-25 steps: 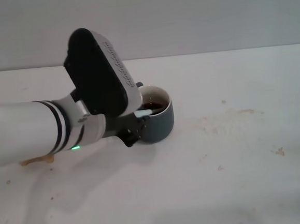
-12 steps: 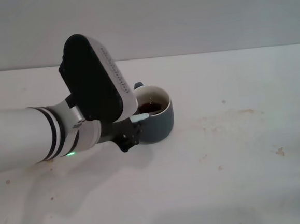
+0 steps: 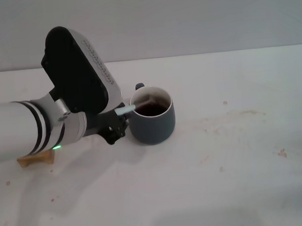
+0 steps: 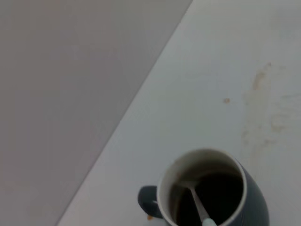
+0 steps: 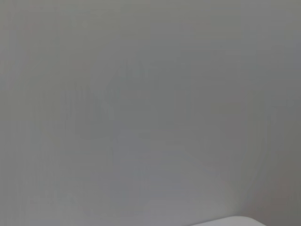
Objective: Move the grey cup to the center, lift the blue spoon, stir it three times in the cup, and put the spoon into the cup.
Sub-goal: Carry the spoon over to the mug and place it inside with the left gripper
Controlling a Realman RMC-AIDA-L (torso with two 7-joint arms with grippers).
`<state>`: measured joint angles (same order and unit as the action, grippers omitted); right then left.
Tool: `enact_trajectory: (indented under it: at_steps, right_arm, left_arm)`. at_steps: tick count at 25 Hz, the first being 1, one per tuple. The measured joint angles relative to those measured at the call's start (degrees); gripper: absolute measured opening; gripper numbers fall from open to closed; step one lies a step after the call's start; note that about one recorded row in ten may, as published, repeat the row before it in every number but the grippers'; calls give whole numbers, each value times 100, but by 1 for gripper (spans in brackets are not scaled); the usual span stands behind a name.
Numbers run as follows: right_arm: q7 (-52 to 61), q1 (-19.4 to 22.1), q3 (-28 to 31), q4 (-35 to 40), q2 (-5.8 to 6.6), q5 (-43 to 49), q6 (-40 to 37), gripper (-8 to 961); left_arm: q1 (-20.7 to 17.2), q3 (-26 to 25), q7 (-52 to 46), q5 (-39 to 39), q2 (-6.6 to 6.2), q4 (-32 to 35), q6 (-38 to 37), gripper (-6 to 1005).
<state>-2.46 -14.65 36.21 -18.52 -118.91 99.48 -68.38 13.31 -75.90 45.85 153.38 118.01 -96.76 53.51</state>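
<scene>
risk: left end effector (image 3: 121, 120) sits just beside the rounded dark blue-grey ceramic mug (image 3: 153, 122); a sideways sweep could knock the mug and slop the dark brown liquid (image 3: 150, 109) onto the white worktop (image 3: 222, 154).
risk 2: the small spoon with pale light-blue handle and grey metal neck (image 3: 131, 107) is held by its handle in the left end effector, handle tip sticking out over the rim; jerking that tip could flip the spoon out or tip the mug.
risk 3: while the handle is still pinched, pulling away would drag it out of the cup and undo the placement.
end effector state: the left one is pinching the handle.
spoon vs end effector: handle tip is pinched in the left end effector; the bowl is down in the liquid, clear in the left wrist view (image 4: 197, 205).
cup position: mug (image 4: 207, 193) upright near the worktop's middle, loop handle (image 3: 139, 86) on the far side.
stains: brownish marks on the worktop to the mug's right (image 3: 235, 116).
right end effector: not in view.
</scene>
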Motion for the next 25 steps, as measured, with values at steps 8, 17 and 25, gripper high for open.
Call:
enact_trajectory:
  at_steps: [8,17,25]
  right_arm:
    - [0,-29,6,23,0,0,46,-2]
    - [0,-32,70,50,0,0,56,-1]
    - [0,-53,70,60,0,0,56,-2]
  left_arm:
    - [228,3,-1,-6,8,111,-94,259]
    - [320,262,-16,-45,18,11,-62,262]
    - [105,344,-36,-4,19,-252,92,265]
